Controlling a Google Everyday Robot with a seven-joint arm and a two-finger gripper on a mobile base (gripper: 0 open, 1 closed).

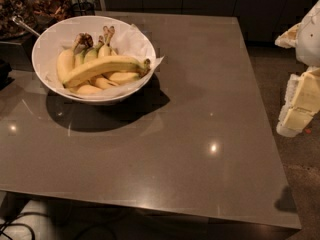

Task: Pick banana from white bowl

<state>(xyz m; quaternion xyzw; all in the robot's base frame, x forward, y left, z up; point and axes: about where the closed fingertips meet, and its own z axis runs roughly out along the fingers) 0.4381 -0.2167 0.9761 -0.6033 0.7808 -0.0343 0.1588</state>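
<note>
Grey-brown glossy table fills the view. Near its far left corner sits the white bowl, lined with crinkled white paper. The banana, long and deep yellow, lies across several shorter bananas inside the bowl, its dark tip by the right rim. The gripper hangs beyond the table's right edge, well apart from the bowl and touching no fruit. It is spread open.
</note>
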